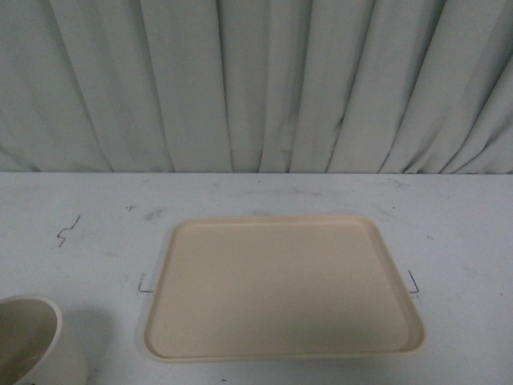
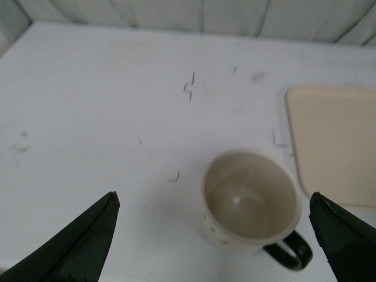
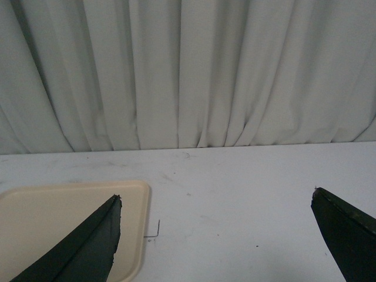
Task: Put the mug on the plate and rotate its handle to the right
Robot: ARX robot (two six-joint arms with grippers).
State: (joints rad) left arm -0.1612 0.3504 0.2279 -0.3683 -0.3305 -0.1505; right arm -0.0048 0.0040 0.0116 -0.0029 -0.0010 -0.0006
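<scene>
The cream-white mug point(image 1: 32, 341) stands upright on the white table at the front left corner of the front view, cut off by the frame edge. The left wrist view shows it point(image 2: 249, 200) from above, empty, with its black handle point(image 2: 291, 251) sticking out on the near side, towards the tray. The beige plate point(image 1: 280, 285) lies flat and empty in the middle of the table; its edge shows in both wrist views point(image 2: 335, 141) point(image 3: 53, 217). My left gripper point(image 2: 214, 202) is open, above and short of the mug, apart from it. My right gripper point(image 3: 214, 200) is open and empty over bare table beside the plate.
A pale pleated curtain point(image 1: 256, 80) hangs along the far edge of the table. Small black corner marks point(image 1: 144, 287) point(image 1: 413, 285) sit on the table at the plate's two sides. Other faint scuffs point(image 1: 70, 228) mark the tabletop.
</scene>
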